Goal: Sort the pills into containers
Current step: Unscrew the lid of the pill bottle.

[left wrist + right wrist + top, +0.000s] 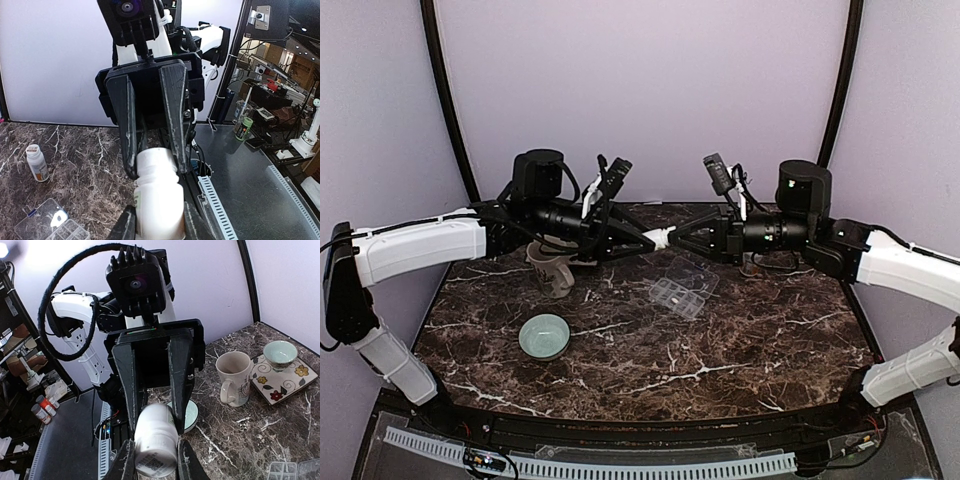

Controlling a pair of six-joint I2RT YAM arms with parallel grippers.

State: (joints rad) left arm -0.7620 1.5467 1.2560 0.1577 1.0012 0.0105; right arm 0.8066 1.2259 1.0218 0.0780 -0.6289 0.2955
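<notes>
Pill-organiser box (676,294) lay on the dark marble table (760,350), just on the near side of the spot where the two grippers met and a little right of centre. Its clear lid appeared to be swung open toward the far side. We could not tell what the compartments held; they were too small in every view.

We noted both arms reaching inward above the table with their fingertips facing each other. The left gripper (646,240) and the right gripper (682,238) each pinched one end of a single white pill bottle (663,238), which was held on its side in the air between them. In the left wrist view the left jaws were clamped on the wider body and the right jaws on the narrower end. Neither pair was pressed fully together; the bottle filled both gaps.

Other items on the table:
- a cream mug (552,268) stood upright on the left, under the left arm;
- a pale green bowl (544,336) sat near and left of the organiser, well apart from it;
- a small white-capped bottle (37,162) stood upright, apart from the organiser;
- a floral plate (295,377) lay just beside the mug, with a second pale green bowl (279,352) on it.
</notes>
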